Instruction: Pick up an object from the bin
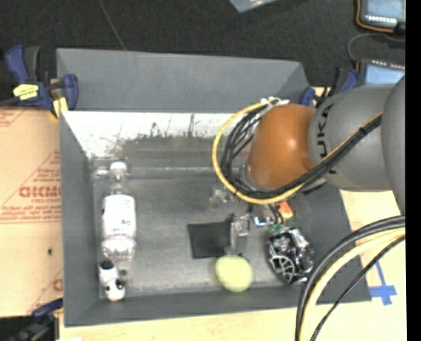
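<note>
Gripper (239,227) low, mid grey metal bin (75,212) — yellow-green tennis ball (234,273) at its 6 o'clock, flat black square pad (209,239) at 8 — jaws: can't tell.

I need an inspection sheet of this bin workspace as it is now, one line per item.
surface: grey metal bin, scuffed near back wall.
job's things: yellow-green ball, black flat square, both beside gripper.
clutter: clear bottle lying left; small white-and-black figure front left; black-and-white wiry object right.
grippers: gripper at the square's right edge, behind the ball.
cables: yellow and black cables looped round orange wrist cover.
surroundings: dark floor.
</note>
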You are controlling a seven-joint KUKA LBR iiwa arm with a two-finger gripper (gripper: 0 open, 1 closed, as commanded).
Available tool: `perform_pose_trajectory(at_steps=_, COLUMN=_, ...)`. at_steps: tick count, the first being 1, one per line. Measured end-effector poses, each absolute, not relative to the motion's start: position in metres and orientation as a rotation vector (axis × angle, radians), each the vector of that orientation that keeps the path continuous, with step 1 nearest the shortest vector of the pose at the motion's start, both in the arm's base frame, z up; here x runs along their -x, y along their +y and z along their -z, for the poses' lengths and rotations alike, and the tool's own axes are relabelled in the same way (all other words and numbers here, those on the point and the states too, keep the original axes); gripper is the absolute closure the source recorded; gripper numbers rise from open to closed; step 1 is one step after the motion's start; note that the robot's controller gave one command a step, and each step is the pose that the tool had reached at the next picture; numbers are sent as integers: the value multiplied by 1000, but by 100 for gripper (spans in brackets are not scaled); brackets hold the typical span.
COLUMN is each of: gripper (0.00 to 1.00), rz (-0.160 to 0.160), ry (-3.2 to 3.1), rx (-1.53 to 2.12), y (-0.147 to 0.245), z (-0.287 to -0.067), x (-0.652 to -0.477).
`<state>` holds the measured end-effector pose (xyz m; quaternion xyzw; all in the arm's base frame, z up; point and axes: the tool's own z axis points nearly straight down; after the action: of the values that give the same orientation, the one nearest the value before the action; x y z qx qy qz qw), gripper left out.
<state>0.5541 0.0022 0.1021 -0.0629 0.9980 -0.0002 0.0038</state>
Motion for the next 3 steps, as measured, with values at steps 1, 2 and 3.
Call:
perform_pose_trajectory(at_steps=1, gripper=0, rz=1, ry=3129, rx=292, y=-1, z=-71, x=-547)
perform_pose_trajectory(at_steps=2, gripper=100, rz=0, ry=3126, rx=144, y=9, z=-71, x=-542)
perform_pose_trajectory(at_steps=3, gripper=100, rz=0, ry=3126, rx=144, y=9, z=-71, x=-542)
